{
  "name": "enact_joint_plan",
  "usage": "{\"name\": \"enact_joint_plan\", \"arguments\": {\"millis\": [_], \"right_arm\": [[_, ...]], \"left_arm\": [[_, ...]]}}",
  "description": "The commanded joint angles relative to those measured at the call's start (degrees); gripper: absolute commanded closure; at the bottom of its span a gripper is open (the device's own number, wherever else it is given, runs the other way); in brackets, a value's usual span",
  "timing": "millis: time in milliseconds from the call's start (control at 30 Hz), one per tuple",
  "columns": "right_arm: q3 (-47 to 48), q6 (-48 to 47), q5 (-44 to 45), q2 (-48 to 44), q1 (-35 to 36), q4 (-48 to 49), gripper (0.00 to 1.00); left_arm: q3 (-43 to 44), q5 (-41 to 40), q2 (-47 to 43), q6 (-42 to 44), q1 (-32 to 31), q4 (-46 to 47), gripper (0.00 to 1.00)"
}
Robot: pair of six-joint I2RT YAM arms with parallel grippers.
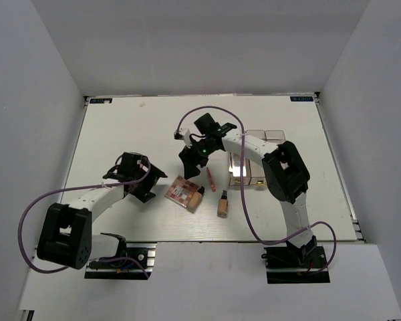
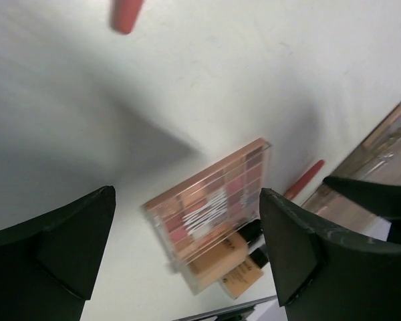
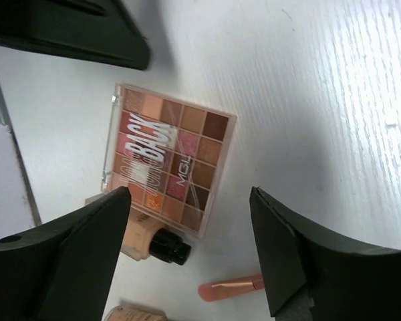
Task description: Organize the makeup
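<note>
Eyeshadow palette [image 1: 180,189] flat; beige bottle [image 1: 196,199] lying against it; second bottle [image 1: 223,204] nearby; pink stick [image 1: 211,178] beside.

Bright overhead light, soft shadows, blurred foregrounds

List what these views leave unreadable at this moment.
- Clear box: top external view, right arm covers its middle; contents hidden.
- Red item: left wrist view, blurred, cut off by top edge; unidentifiable.
- Second beige bottle: right wrist view, cut off by bottom edge.
</note>
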Motion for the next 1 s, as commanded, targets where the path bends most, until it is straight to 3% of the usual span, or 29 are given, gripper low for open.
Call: {"name": "enact_joint_plan", "arguments": {"millis": [0,167,367,967], "right_arm": [[-0.89,-2.66,1.55,-2.25,0.06,-0.15,0.21],[-1.07,-5.12,3.23,-1.20,0.06,-2.09,0.19],[-1.86,-6.09,5.07,-0.32,-0.82,-2.88,0.18],[1.21,-9.26,-0.20,3.55,-1.09,-10.00,0.18]], "left_arm": [[2.53,-2.87,-4.40,3.65,0.20,-11.64,0.02],[-0.35,1.69,-9.49,3.22,-0.50,-16.75,0.02],[-5.37,6.00,-15.66,-6.27,-1.12,-10.70,0.02],[1.48,7.15,-1.33,-12.34,-7.98,-4.98,0.02]]}}
